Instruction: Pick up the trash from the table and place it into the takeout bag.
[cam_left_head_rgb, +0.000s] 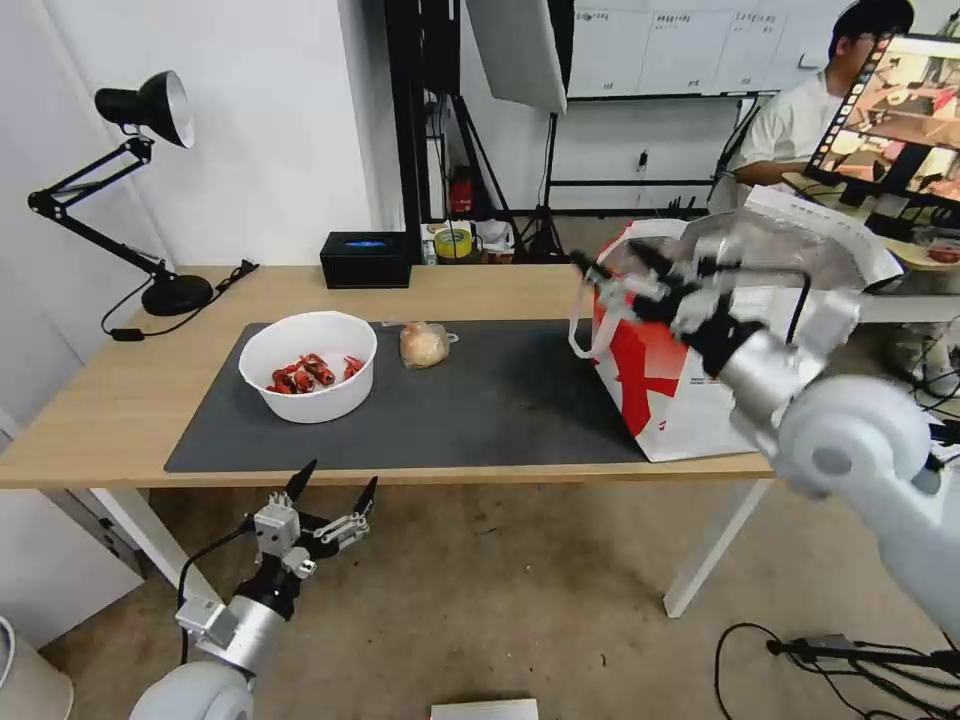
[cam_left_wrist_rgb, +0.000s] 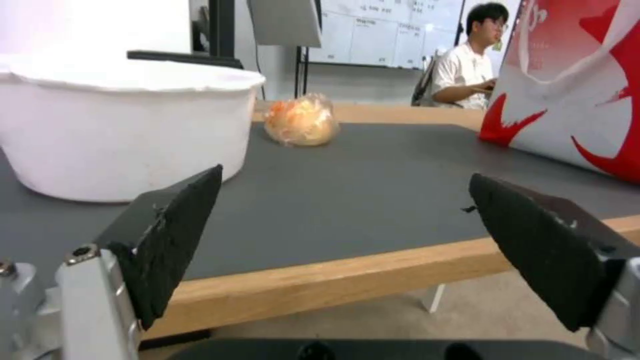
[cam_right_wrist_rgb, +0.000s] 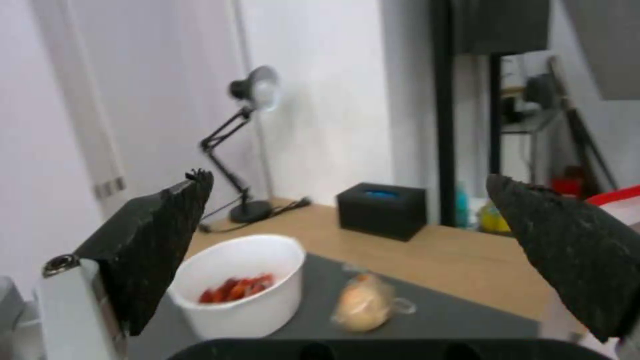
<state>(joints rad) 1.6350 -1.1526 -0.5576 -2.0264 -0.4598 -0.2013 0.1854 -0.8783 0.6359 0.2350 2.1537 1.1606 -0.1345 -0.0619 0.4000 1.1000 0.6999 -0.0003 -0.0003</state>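
Right pincer (cam_left_head_rgb: 615, 268), spread and empty, at the mouth of the red-and-white takeout bag (cam_left_head_rgb: 660, 390). White round bowl of red shells (cam_left_head_rgb: 308, 366) and small clear bag (cam_left_head_rgb: 424, 344) lie on the table's dark grey mat (cam_left_head_rgb: 500, 400), well apart from that bag. Left pincer (cam_left_head_rgb: 330, 490), spread, hangs just above table height near the front edge. Risk: the arm may topple the takeout bag.

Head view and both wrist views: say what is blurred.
Head view: right gripper and its arm smeared by motion at the bag; bowl crisp. Left wrist view: bowl soft. Right wrist view: small bag soft, fingers clearer.
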